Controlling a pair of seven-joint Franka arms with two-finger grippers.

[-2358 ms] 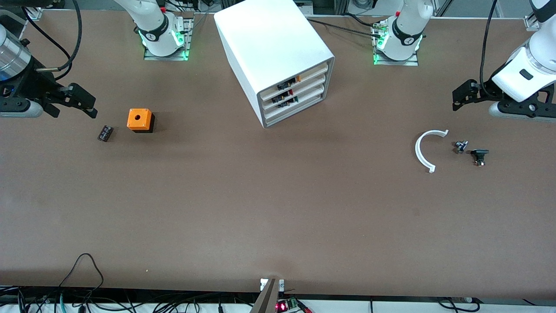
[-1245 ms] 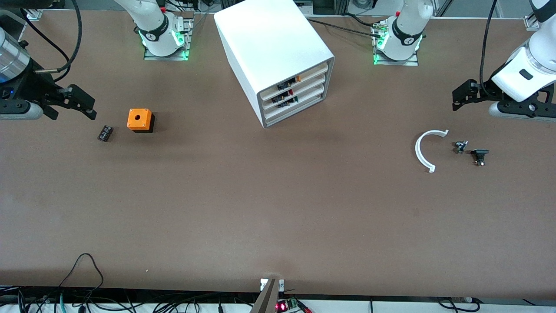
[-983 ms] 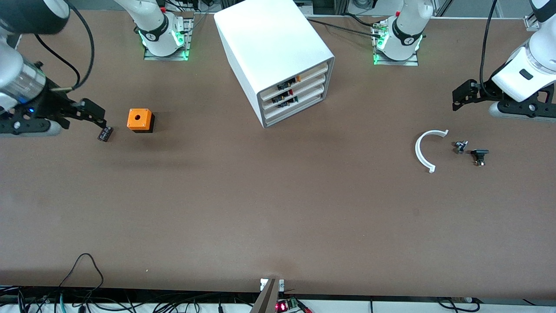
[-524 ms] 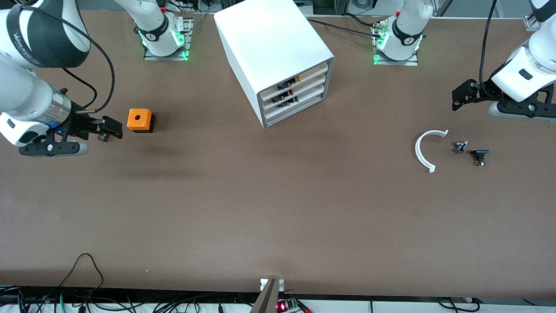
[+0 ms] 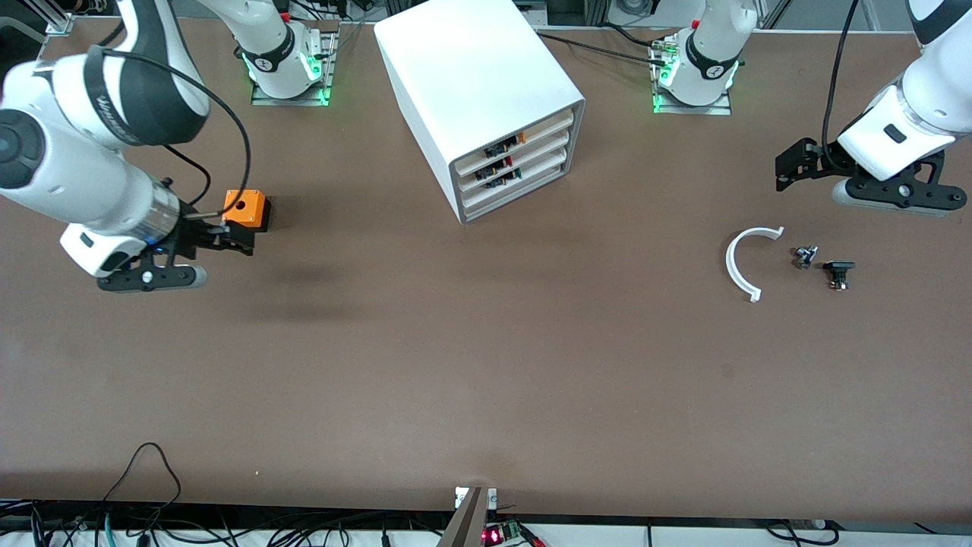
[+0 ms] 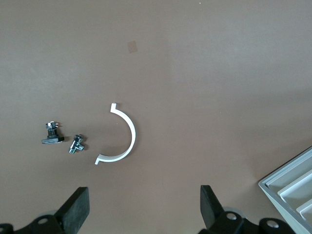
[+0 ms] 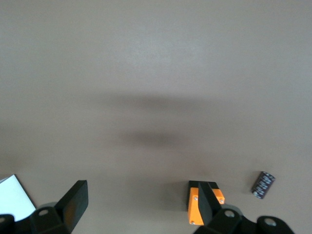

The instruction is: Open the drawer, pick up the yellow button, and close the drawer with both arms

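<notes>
- Brown matte table [image 5: 486, 357] in the front view carries a boxy white cabinet [image 5: 471, 83] with four shallow cream-fronted trays, all pushed in; the top drawer [image 5: 524, 137] shows a small orange-and-black part, perhaps the button, too small to tell. The right gripper [image 5: 241, 239] hangs with its black fingers spread, holding nothing, over the table just beside an orange cube [image 5: 244, 209]. The left gripper [image 5: 786, 165] hangs over the table near a thin white plastic arc [image 5: 740, 262].
- Left wrist view: black fingers [image 6: 75, 207] parted and empty above the curved white arc [image 6: 124, 141], two small dark metal parts [image 6: 63, 140] and the cabinet's grey corner [image 6: 290, 190].
- Right wrist view: fingertips [image 7: 73, 202] apart; the orange cube [image 7: 196, 207] and a ribbed black block [image 7: 262, 184] lie on the smooth table.
</notes>
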